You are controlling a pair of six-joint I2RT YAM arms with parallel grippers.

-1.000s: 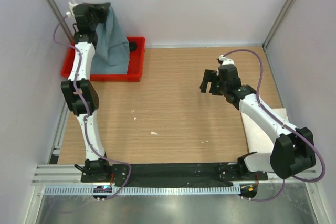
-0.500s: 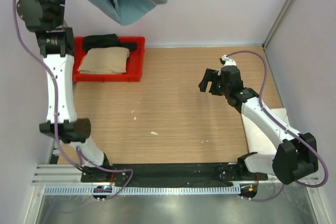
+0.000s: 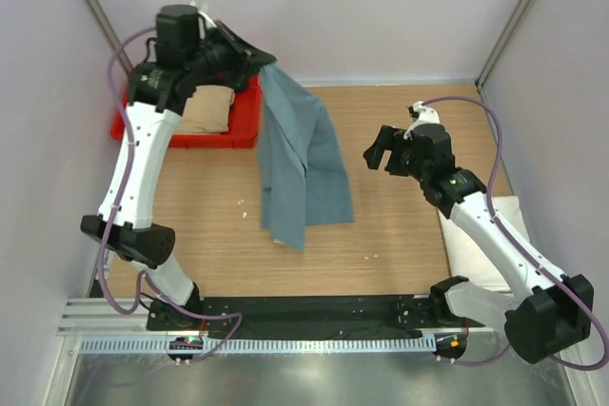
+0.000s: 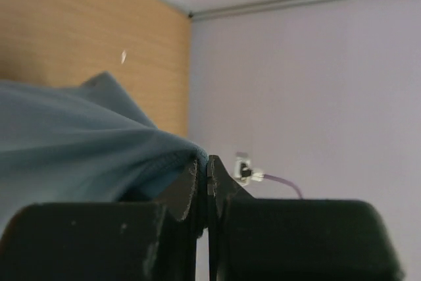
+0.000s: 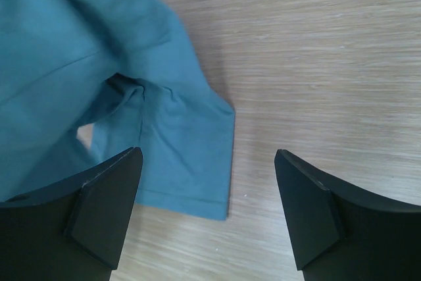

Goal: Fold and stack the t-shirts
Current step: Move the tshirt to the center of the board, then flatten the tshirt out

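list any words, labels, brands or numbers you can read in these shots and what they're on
No readable text in any view.
The teal-blue t-shirt, the tan shirt and the red tray show no print, label or logo.
The left arm and right arm look unmarked.
The small blue-lit part at the near edge is too small to read.

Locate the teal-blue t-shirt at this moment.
In the top view, the teal-blue t-shirt hangs from the left gripper just right of the red tray, its lower end draped on the table.
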